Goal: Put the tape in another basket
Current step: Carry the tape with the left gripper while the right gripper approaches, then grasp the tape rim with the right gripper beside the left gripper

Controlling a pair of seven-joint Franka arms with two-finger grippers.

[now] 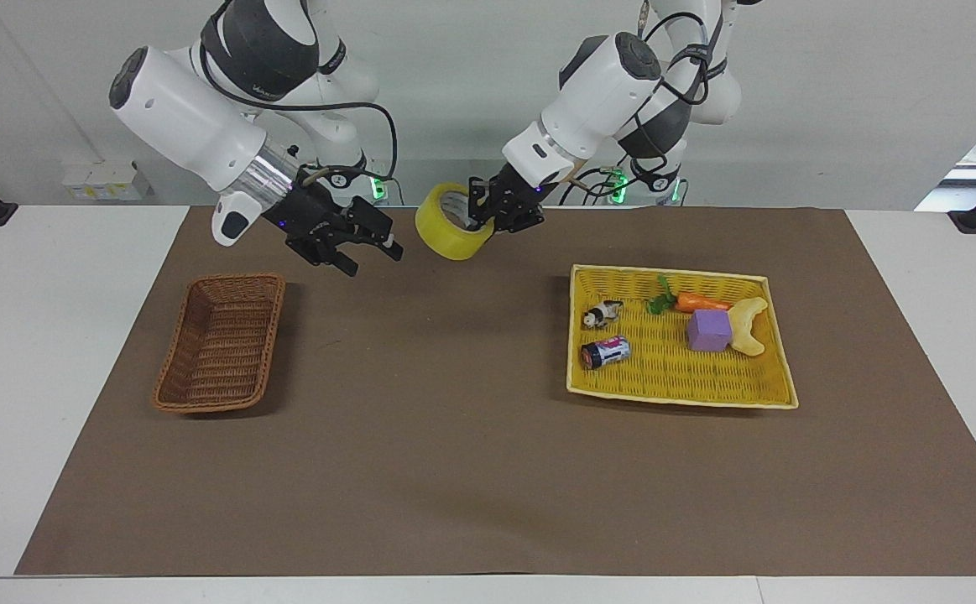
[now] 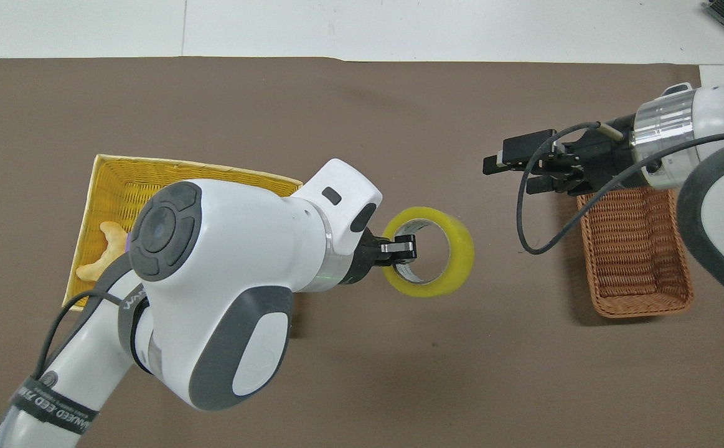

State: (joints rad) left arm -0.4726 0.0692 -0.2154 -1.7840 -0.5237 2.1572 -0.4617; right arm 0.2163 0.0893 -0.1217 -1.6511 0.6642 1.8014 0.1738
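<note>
The yellow roll of tape (image 1: 451, 232) (image 2: 436, 256) hangs in the air over the bare brown mat between the two baskets. My left gripper (image 1: 481, 220) (image 2: 403, 247) is shut on its rim, one finger inside the core. My right gripper (image 1: 372, 252) (image 2: 511, 171) is open and empty, raised over the mat beside the brown wicker basket (image 1: 219, 344) (image 2: 639, 249) and pointing toward the tape. That basket has nothing in it.
A flat yellow tray (image 1: 769, 394) (image 2: 112, 180) at the left arm's end holds a battery (image 1: 606, 352), a small toy (image 1: 602, 315), a carrot (image 1: 697, 302), a purple block (image 1: 710, 330) and a pale curved piece (image 1: 749, 323). My left arm hides most of it from overhead.
</note>
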